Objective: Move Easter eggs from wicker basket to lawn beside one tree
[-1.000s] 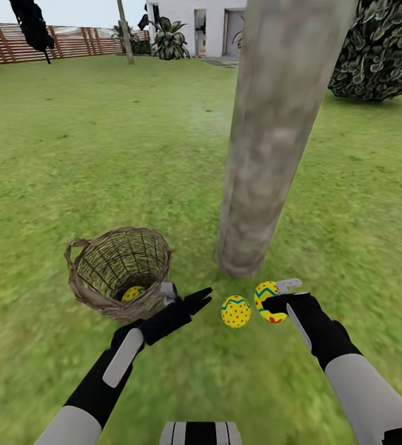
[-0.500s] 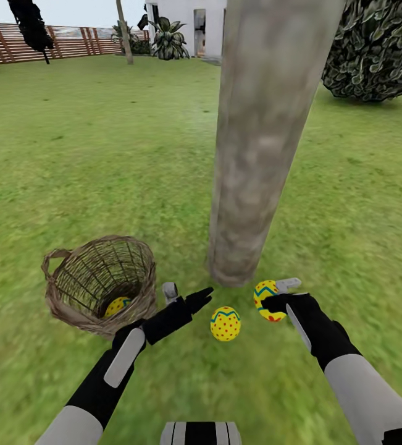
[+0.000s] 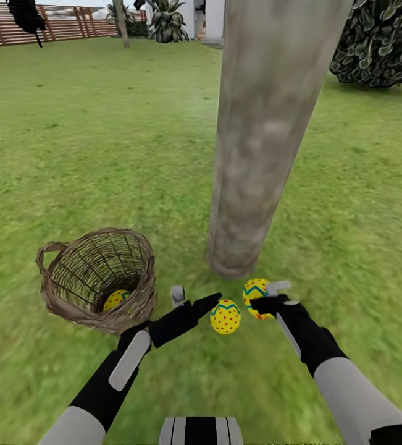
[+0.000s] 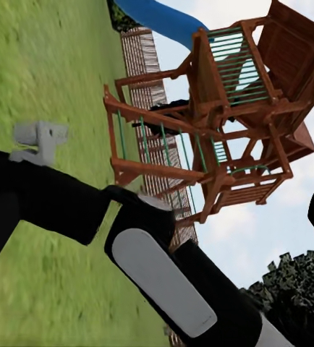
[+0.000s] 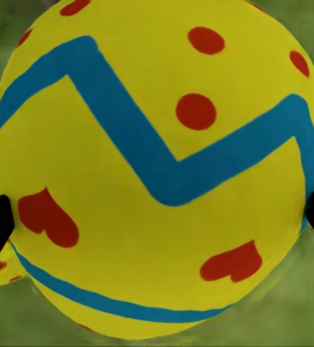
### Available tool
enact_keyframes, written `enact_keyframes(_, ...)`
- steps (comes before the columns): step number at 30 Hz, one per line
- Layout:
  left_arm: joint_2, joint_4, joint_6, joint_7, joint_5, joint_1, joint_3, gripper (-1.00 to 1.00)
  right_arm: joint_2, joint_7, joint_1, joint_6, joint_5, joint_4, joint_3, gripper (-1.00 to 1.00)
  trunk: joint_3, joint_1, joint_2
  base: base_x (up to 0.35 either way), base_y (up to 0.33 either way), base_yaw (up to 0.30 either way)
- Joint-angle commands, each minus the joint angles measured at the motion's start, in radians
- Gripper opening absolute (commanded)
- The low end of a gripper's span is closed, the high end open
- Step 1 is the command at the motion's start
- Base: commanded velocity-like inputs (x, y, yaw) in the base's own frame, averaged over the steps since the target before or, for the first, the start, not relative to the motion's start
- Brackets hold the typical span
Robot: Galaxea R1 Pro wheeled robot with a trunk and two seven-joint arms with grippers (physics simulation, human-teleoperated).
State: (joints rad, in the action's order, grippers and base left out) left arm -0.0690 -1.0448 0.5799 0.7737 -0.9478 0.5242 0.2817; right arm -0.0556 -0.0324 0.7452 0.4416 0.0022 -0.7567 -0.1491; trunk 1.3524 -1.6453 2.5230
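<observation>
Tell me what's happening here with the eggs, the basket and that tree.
A two-armed robot is moving Easter eggs from the wicker basket to the foot of the tree. Its right end effector grips one egg just above the lawn by the trunk. Another egg lies on the grass beside it. A third egg sits in the basket. The left end effector is open and empty.

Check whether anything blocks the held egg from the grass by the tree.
Nothing visible does. The right gripper holds the egg low over bare lawn near the tree; the second egg lies apart, toward the left gripper.
</observation>
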Motion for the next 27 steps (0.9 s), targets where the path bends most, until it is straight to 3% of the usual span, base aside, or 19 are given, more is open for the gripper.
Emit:
enact_keyframes(1, 0.0, 0.0, 0.008, -0.001, -0.008, 0.0, 0.0, 1.0, 0.001, -0.001, 0.0, -0.04, -0.003, 0.008, -0.003, -1.0, 0.005, 0.0, 0.001, 0.0, 0.0, 0.0)
enact_keyframes(5, 0.0, 0.0, 0.008, -0.001, -0.008, 0.0, 0.001, 1.0, 0.005, 0.0, 0.0, -0.186, -0.008, 0.088, -0.002, -1.0, 0.02, -0.002, 0.001, 0.0, 0.0, 0.0)
enact_keyframes(11, 0.0, 0.0, 0.008, -0.001, -0.007, 0.0, 0.001, 1.0, 0.006, 0.082, 0.0, -0.26, -0.009, 0.14, 0.002, -1.0, 0.043, -0.005, 0.003, 0.0, 0.0, 0.0)
enact_keyframes(14, 0.0, 0.0, 0.008, -0.001, -0.008, 0.0, 0.001, 1.0, 0.007, 0.109, 0.006, -0.317, -0.006, 0.229, 0.002, -1.0, 0.055, -0.006, 0.004, 0.0, 0.0, 0.0)
enact_keyframes(18, 0.0, 0.0, 0.008, -0.001, -0.008, 0.0, 0.001, 1.0, 0.03, 0.146, 0.011, -0.329, -0.007, 0.269, 0.0, -1.0, 0.07, -0.008, 0.005, 0.0, 0.0, 0.0)
enact_keyframes(21, 0.0, 0.0, 0.008, -0.001, -0.007, 0.0, 0.001, 1.0, 0.033, 0.149, 0.025, -0.33, -0.006, 0.327, 0.0, -1.0, 0.082, -0.009, 0.005, 0.0, 0.0, 0.0)
enact_keyframes(27, 0.0, 0.001, 0.007, -0.001, -0.008, 0.0, 0.001, 1.0, 0.033, 0.149, 0.035, -0.328, -0.007, 0.339, 0.0, -1.0, 0.101, -0.011, 0.006, 0.0, 0.0, 0.0)
